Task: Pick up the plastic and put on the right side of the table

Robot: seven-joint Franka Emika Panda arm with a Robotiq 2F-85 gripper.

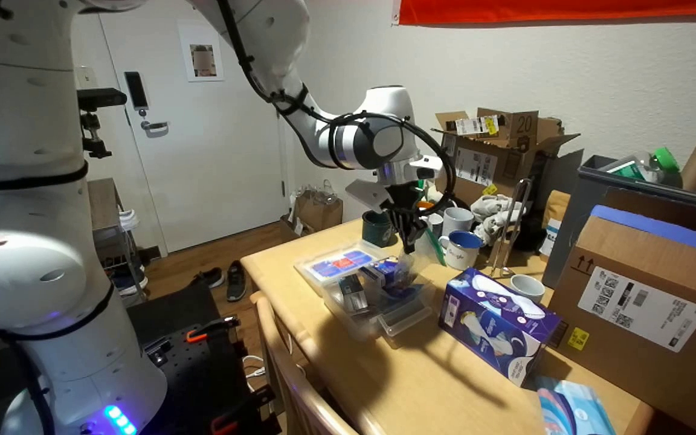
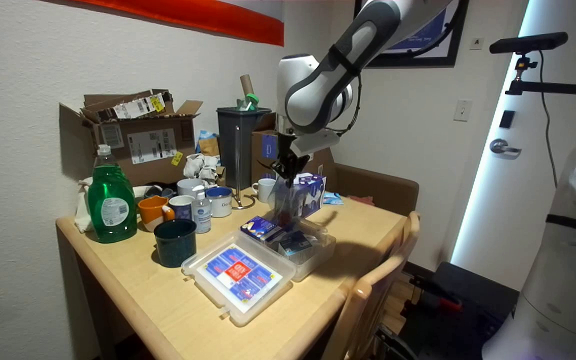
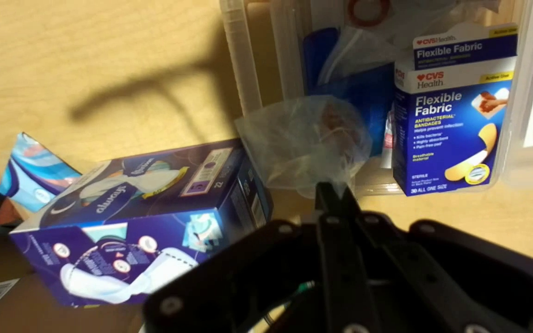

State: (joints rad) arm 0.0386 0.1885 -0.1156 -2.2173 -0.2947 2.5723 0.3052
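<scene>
A clear plastic bag (image 1: 405,269) hangs from my gripper (image 1: 409,246); it also shows in an exterior view (image 2: 282,202) and in the wrist view (image 3: 301,143). The gripper's two fingertips (image 3: 337,194) are shut together on the bag's top. The bag hangs over the edge of an open clear container (image 2: 313,265) holding several items; whether its lower end touches them I cannot tell. The gripper, also in an exterior view (image 2: 290,181), is above the light-brown wooden table (image 1: 444,393).
A purple Always box (image 1: 493,329) stands beside the container. A blue bandage box (image 3: 451,125) is inside it. Several mugs, such as a dark green one (image 2: 175,242), stand along the back, with a green soap bottle (image 2: 112,200). A large cardboard box (image 1: 644,314) stands at one end.
</scene>
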